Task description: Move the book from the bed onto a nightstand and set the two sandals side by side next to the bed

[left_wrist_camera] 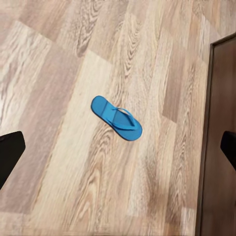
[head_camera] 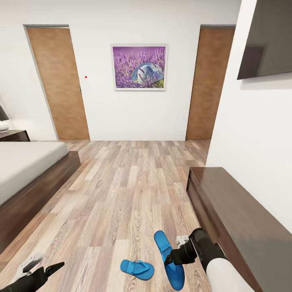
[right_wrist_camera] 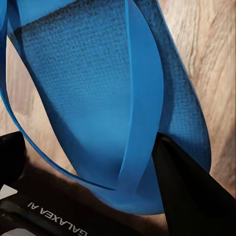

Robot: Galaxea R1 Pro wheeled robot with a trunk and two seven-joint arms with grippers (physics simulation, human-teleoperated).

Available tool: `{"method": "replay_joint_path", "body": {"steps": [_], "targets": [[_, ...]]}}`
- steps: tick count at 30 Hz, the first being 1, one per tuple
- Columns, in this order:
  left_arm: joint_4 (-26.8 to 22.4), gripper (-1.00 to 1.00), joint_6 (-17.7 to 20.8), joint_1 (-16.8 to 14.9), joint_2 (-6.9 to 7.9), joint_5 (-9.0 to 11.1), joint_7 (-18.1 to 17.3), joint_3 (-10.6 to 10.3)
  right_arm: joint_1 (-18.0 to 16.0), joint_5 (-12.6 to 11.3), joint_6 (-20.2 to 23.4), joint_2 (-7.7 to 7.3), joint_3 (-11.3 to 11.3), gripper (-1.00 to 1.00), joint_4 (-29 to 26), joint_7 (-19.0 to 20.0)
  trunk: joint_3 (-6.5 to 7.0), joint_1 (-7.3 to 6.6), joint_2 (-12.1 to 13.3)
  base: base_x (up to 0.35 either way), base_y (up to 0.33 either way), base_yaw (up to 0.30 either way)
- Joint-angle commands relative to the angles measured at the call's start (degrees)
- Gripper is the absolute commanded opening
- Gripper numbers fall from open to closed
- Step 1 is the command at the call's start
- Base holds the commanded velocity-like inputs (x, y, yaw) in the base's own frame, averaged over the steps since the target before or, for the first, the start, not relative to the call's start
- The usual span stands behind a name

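Two blue sandals near the sideboard (head_camera: 239, 219): the right tool (head_camera: 172, 257) clamps one sandal (head_camera: 168, 259) beside it, the other sandal (head_camera: 137, 269) lies flat on the floor (head_camera: 129, 190) just to the left. The left tool (head_camera: 38, 269) is spread wide, empty. The bed (head_camera: 24, 170) stands well apart.

- A home bedroom: a bed (head_camera: 28, 170) with a grey mattress and dark wood frame stands ahead and left of the left end effector (head_camera: 42, 269).
- A nightstand (head_camera: 15, 135) with a lamp (head_camera: 3, 118) sits beyond the bed.
- A framed lavender picture (head_camera: 139, 67) hangs between two wooden doors (head_camera: 59, 83).
- Wood-plank floor (head_camera: 134, 182); a low sideboard (head_camera: 239, 219) under a wall television (head_camera: 267, 38), beside the right end effector (head_camera: 172, 257).
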Motion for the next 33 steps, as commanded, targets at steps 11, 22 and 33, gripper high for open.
{"method": "replay_joint_path", "body": {"steps": [11, 22, 33], "targets": [[-0.1, 1.0, 0.2, 0.0, 0.01, 0.0, 0.1, 0.0, 0.0, 0.4, 0.2, -0.09, -0.6, -1.0, -0.1, 0.6, -0.05, 0.01, 0.0, 0.064, -0.06, 0.007], [-0.1, 1.0, 0.2, 0.0, 0.01, 0.0, 0.1, 0.0, 0.0, 0.4, 0.2, -0.11, -0.8, -1.0, 0.0, 0.5, -0.05, 0.01, 0.0, 0.004, -0.003, 0.0], [-0.1, 1.0, 0.2, 0.0, 0.03, 0.0, 0.1, 0.0, 0.0, 0.3, 0.1, -0.03, -4.7, -1.0, -0.1, 0.6, -0.05, 0.01, 0.0, 0.0, 0.0, 0.0]]}}
